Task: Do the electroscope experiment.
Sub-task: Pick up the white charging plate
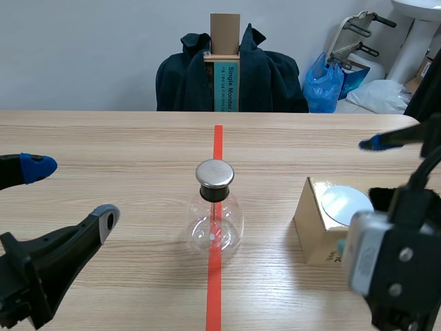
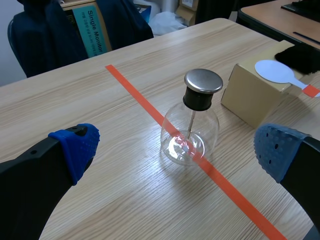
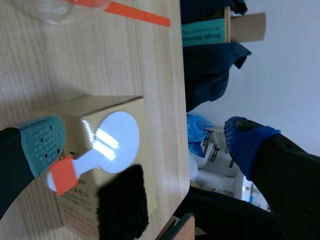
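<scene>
Round glass flask [image 1: 215, 226] w/ metal cap [image 1: 214, 174]; white disc paddle [image 1: 344, 205] on box [image 1: 310, 231]; left hand [image 1: 72, 192], right hand [image 3: 145, 141] released.

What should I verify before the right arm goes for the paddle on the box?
1. Electroscope upright on the red tape line, metal cap seated: ok.
2. Right gripper open, holding nothing: ok.
3. White paddle lying flat on top of the cardboard box, uncovered: ok.
4. Black fur cloth apart from the paddle's handle: cannot tell, they lie very close.
5. Left gripper open, apart from the electroscope: ok.
6. Leaves inside the electroscope hanging closed: cannot tell through the glare.
</scene>
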